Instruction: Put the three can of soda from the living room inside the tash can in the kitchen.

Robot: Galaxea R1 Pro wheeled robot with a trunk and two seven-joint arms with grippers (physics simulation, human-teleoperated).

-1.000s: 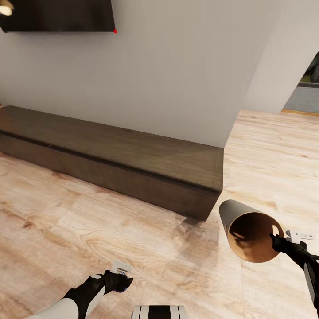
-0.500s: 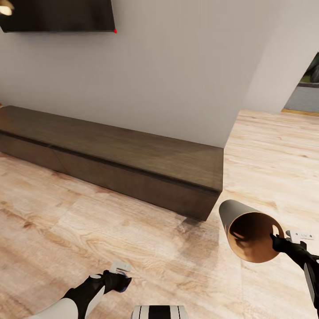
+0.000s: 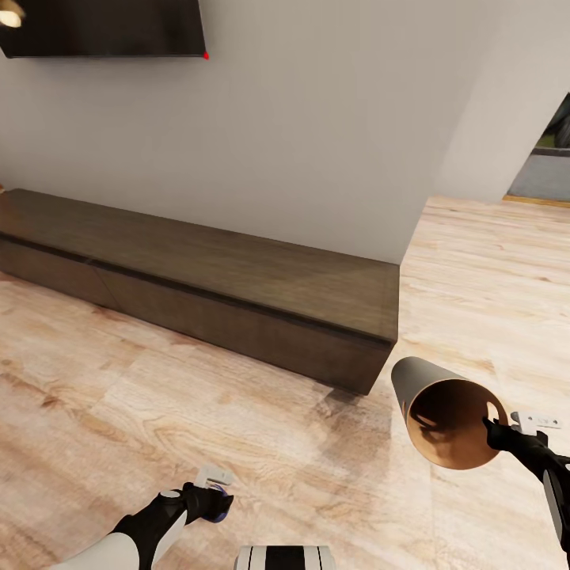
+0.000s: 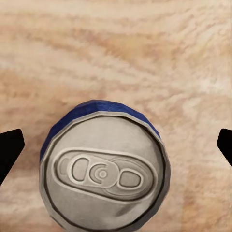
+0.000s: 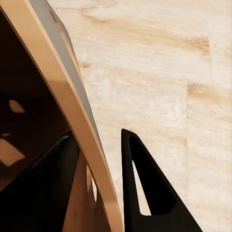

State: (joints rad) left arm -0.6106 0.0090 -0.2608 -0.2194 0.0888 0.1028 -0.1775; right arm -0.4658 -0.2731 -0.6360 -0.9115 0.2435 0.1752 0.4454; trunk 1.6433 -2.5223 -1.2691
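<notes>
My left gripper hangs low over the wood floor at the lower left, open around a can of soda. In the left wrist view the can of soda shows its silver top with pull tab and a dark blue upper band, with a dark fingertip at either side. The tash can, pale grey outside and brown inside, is held tilted at the lower right with its mouth facing me. My right gripper is shut on its rim; one finger lies outside the wall, the other inside.
A long low dark wood cabinet runs along the grey wall ahead, under a dark screen. The wall ends in a corner, and a doorway opens at the far right. Pale wood floor lies between me and the cabinet.
My left gripper has shifted slightly to the left around the can. The right arm and the tash can have not moved.
</notes>
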